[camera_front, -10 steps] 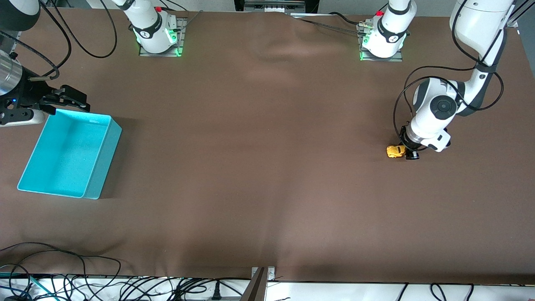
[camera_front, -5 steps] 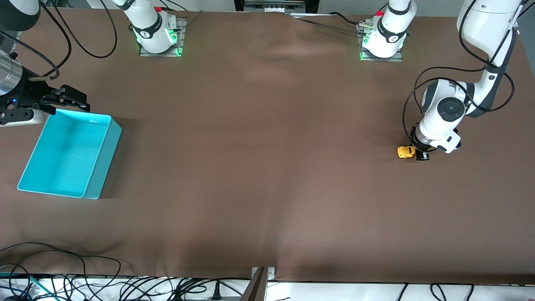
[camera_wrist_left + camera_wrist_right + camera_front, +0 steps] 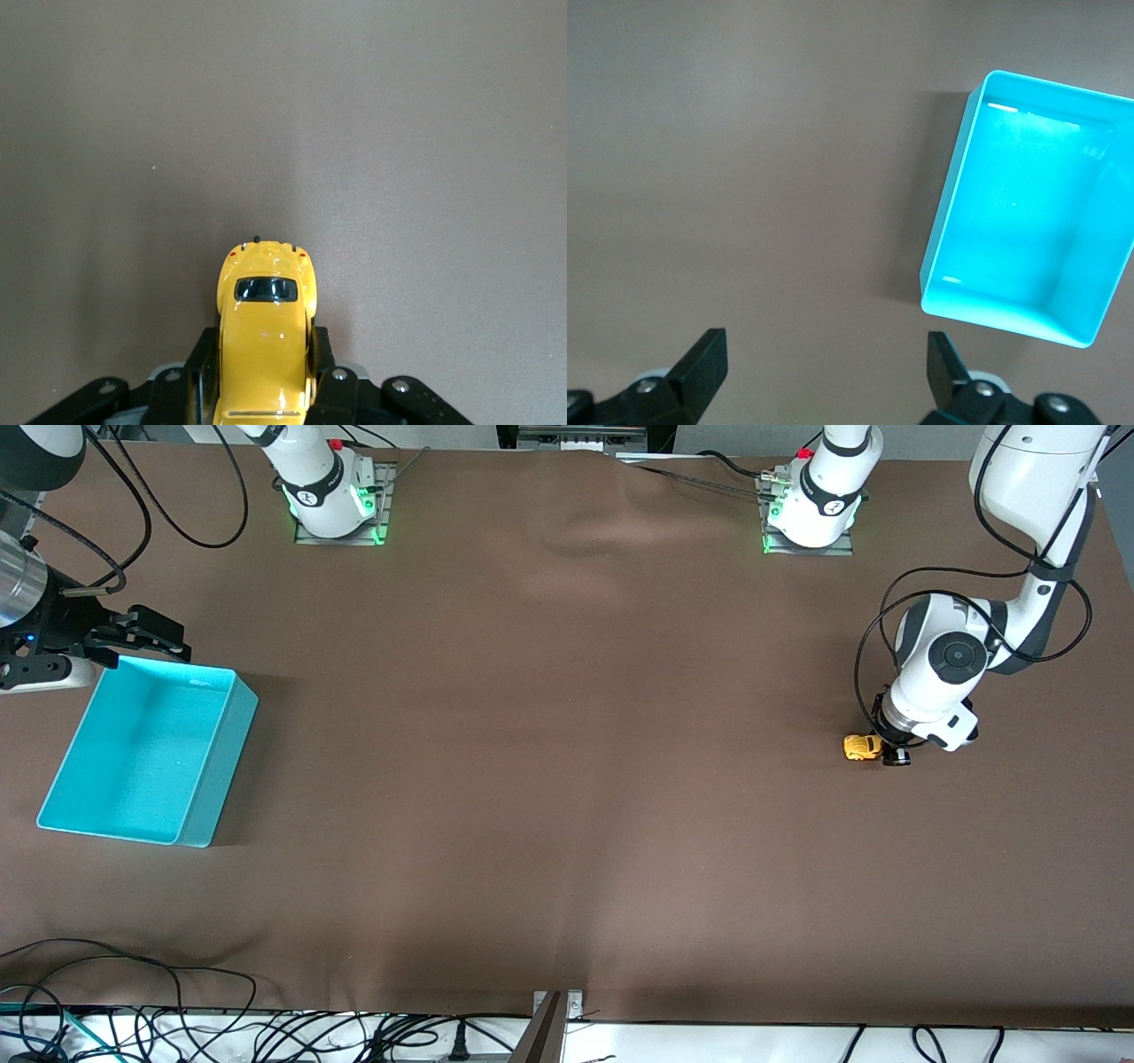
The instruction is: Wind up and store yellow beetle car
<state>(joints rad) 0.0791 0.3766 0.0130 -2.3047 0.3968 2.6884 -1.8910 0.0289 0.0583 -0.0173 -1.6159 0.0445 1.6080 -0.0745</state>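
Car (image 3: 861, 747) is gripped by left tool (image 3: 877, 749), dragged along bench toward that arm's end edge; winding judged underway. Right tool (image 3: 824, 365) waits open above bin (image 3: 195, 797).

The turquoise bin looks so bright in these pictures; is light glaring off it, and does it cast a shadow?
Right wrist view: the turquoise bin glows, with small white glints on its inner walls and a soft shadow on the cloth beside it. Front view: the bin's shadow falls toward the left arm's end of the table.

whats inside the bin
Nothing: the bin shows only its bare turquoise floor in both views. The car sits at the left arm's end, gripped by the left gripper.
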